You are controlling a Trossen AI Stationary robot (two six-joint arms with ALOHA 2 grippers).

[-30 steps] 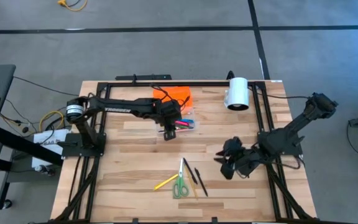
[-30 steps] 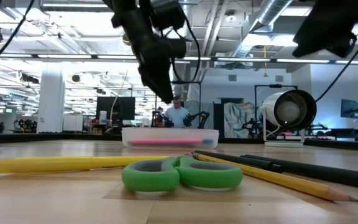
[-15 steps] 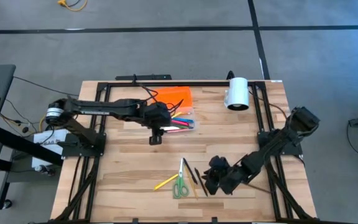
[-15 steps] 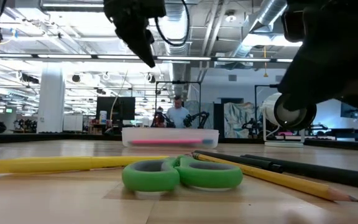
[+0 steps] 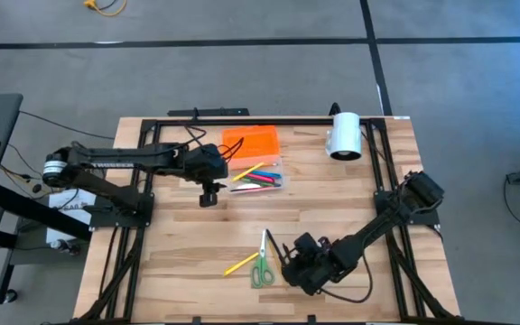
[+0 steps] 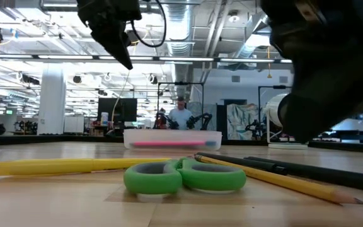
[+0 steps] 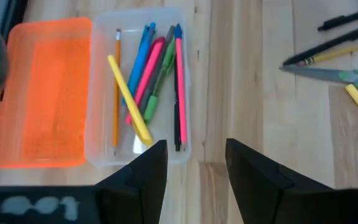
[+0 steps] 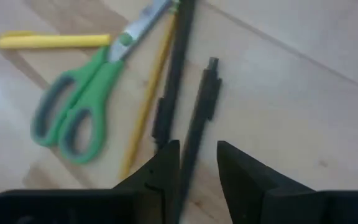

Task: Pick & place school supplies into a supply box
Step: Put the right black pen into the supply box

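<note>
Right gripper (image 8: 194,163) has dropped — straddling black pen (image 8: 199,118).

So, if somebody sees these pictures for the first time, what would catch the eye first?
Probably the orange lid lying open beside the clear supply box, which already holds colourful pens, at the table's far middle. Next, the green scissors near the front edge, among a yellow marker and black pens, with the right gripper poised over them, fingers open.
</note>
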